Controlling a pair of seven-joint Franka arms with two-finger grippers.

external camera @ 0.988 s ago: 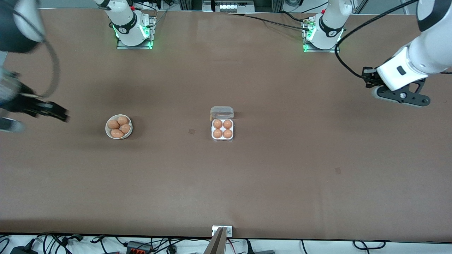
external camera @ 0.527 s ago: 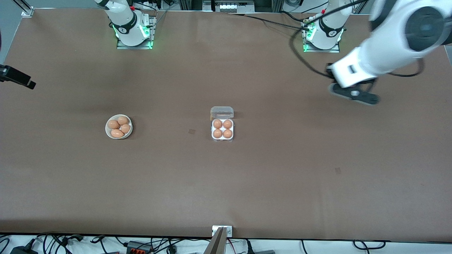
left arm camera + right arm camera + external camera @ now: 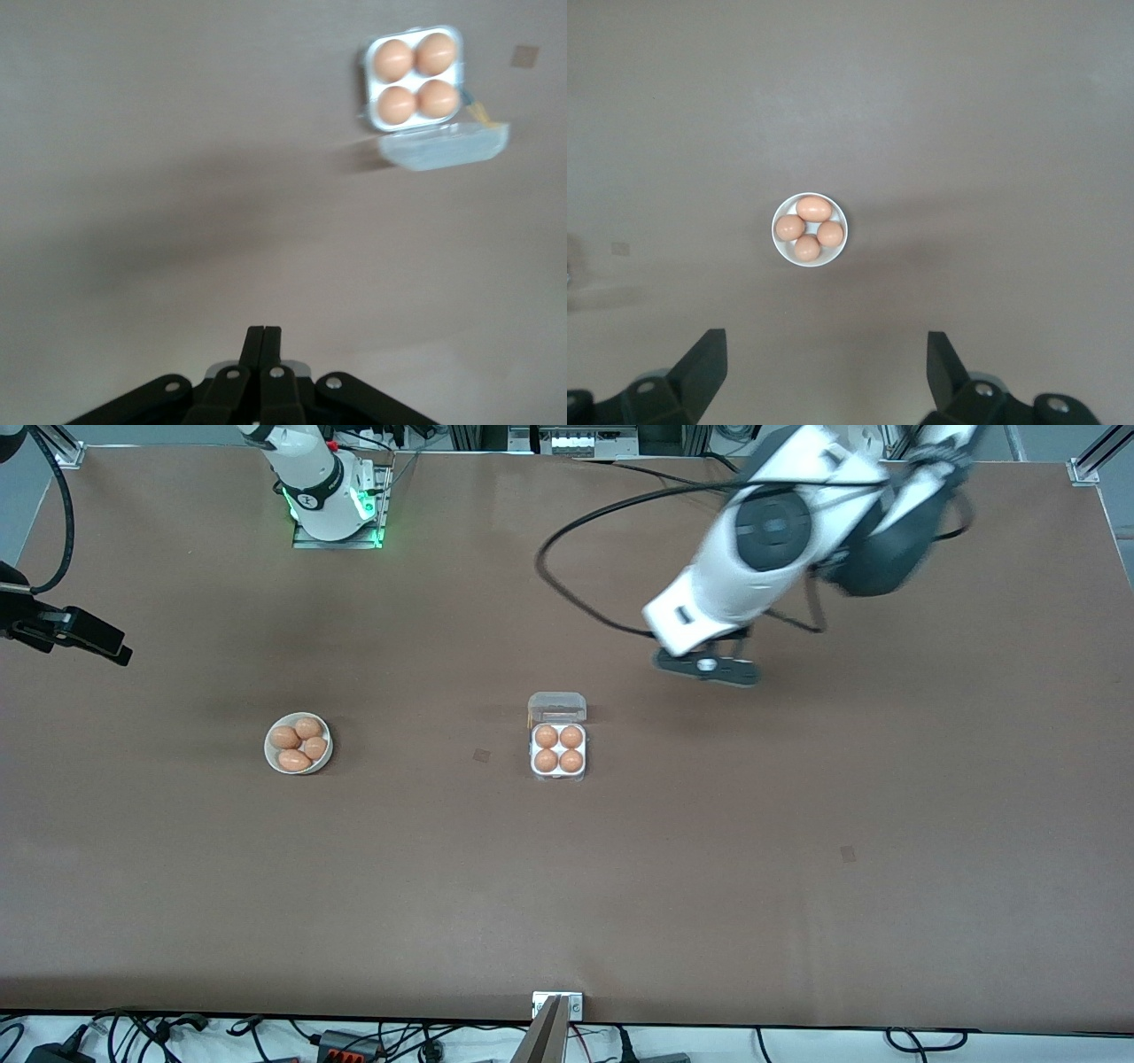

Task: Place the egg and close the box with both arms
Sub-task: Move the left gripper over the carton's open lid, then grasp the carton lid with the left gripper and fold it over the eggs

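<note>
Front view: small square white four-cup egg box at mid-table, clear hinged lid open, four orange-brown eggs in its cups.
Left gripper, fingers pressed together, hangs over bare table near the box; right gripper, fingers spread wide, hangs above the round white bowl of eggs.

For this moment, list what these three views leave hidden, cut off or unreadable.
- Left gripper: blurred by motion in the front view; fingertips meet in the left wrist view.
- Right gripper: its fingers are cut off by the frame edge in the right wrist view.
- Box: whether its clear open lid stands or lies flat is unreadable in the front view.
- Bowl: four eggs cover its floor.
</note>
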